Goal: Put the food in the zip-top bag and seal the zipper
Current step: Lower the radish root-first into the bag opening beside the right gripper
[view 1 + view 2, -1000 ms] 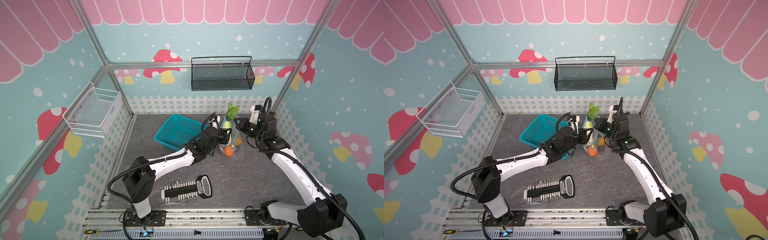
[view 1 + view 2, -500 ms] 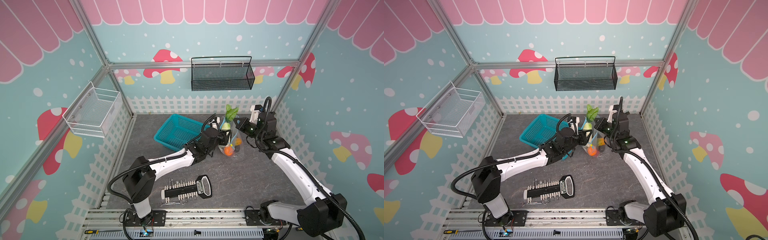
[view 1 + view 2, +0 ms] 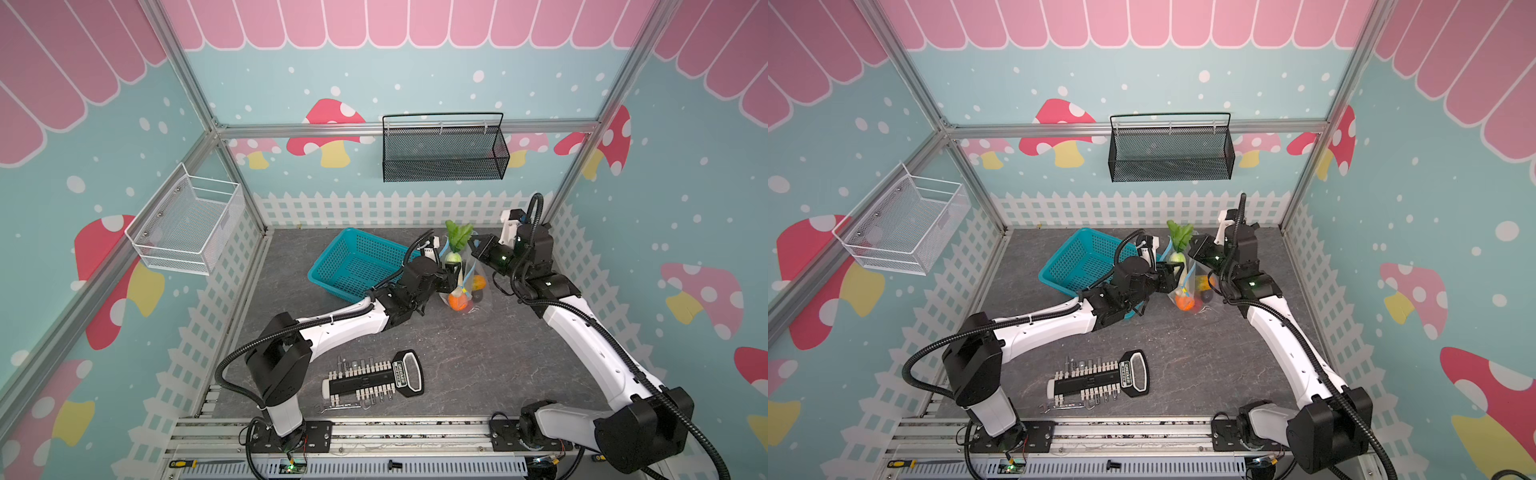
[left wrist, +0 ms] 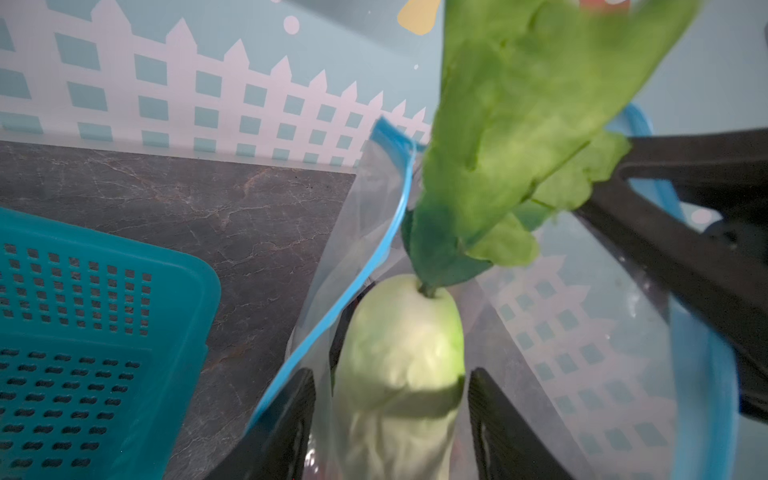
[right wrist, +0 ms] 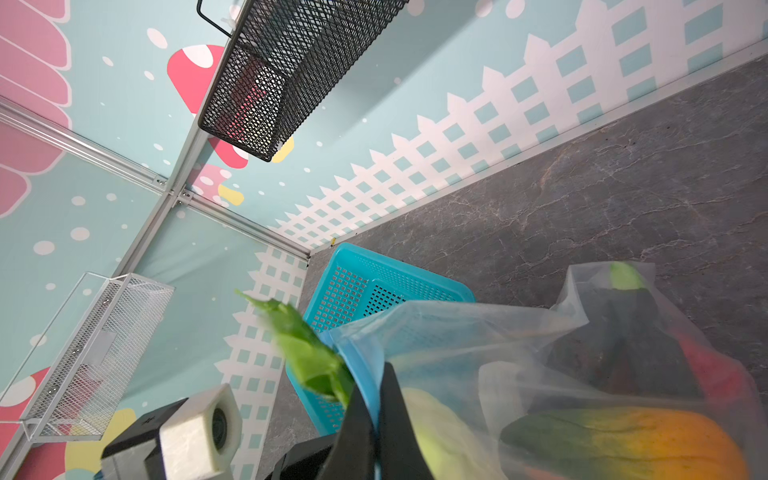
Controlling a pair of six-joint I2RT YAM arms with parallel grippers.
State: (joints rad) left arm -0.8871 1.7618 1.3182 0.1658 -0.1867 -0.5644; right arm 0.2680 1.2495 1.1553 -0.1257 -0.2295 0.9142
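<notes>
The desk [image 3: 457, 353] shows no loose toy food in either top view. The teal basket [image 3: 353, 266] at the back looks empty, though the left arm hides its near corner, so a piece may lie there unseen.

The zip-top bag [image 3: 482, 305] stands upright just beside the basket, between the two arms, its base on the desk and its mouth facing up. The right pincer [image 5: 376, 399] is pressed together on the bag's mouth edge and holds it up.

The cabbage [image 3: 453, 257] is the largest piece of the food. Its pale body is down inside the bag's mouth, while its green leaves stick out well above the rim. The left pincer [image 4: 390, 419] stands spread on either side of the cabbage's body, with a gap at each finger in the left wrist view, so it is gripping nothing.

Lower in the bag lie the smaller pieces: an orange one [image 3: 457, 302], a yellow-orange one [image 3: 478, 282] and a dark purple one [image 3: 1206, 296].

The zipper [image 4: 374, 257] gapes apart, its blue strip curving round the cabbage.

Loading looks all but finished. What is left, I judge, is to get the leaves below the rim, bring the two sides of the mouth together and run the zipper shut from end to end. None of the sealing is done.
</notes>
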